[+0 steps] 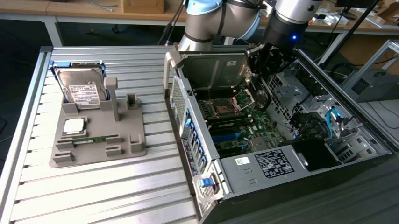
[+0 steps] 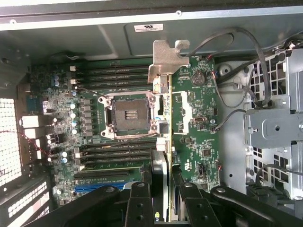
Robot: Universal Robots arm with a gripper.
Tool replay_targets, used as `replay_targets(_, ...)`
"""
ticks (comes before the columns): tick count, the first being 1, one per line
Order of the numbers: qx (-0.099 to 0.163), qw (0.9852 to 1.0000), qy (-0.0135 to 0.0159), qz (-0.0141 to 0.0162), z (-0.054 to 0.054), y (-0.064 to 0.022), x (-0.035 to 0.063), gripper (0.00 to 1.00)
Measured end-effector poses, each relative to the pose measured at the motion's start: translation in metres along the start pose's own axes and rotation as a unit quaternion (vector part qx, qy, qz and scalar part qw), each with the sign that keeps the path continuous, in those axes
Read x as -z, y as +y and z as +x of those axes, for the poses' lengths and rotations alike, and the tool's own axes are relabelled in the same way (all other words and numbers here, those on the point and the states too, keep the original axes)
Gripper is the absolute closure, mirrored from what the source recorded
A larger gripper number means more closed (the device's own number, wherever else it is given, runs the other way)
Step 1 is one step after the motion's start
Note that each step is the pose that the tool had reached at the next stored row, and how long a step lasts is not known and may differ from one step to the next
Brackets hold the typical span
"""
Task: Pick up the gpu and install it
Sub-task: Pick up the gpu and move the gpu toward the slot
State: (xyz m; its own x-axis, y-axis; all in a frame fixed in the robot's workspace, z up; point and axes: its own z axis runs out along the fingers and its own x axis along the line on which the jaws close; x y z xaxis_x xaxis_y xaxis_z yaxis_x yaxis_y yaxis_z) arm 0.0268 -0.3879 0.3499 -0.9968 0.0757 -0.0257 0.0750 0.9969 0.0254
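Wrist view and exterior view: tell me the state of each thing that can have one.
hand: shut on the gpu.
gpu: held edge-on over the motherboard, inside the case.
computer case: side open.
CPU socket: empty.
hard drive: standing in the gray holder.
memory stick: lying in the gray holder.

Setting: robotics laboratory or test workshop. Indicators: 1 industrial robot arm (image 1: 218,18) above a ribbed aluminium worktable (image 1: 93,196); 1 open computer case (image 1: 249,172) lying on its side (motherboard exposed); 1 grey parts fixture (image 1: 93,158); wooden benches (image 1: 37,7) with loose cables at the rear; aluminium-profile framing (image 1: 380,56) at the exterior view's right.
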Motion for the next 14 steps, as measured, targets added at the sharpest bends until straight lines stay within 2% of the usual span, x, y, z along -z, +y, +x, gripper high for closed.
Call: replay_targets(14, 0.0, 1.0, 0.0, 0.0007, -0.0025, 0.0001, -0.0025, 0.73)
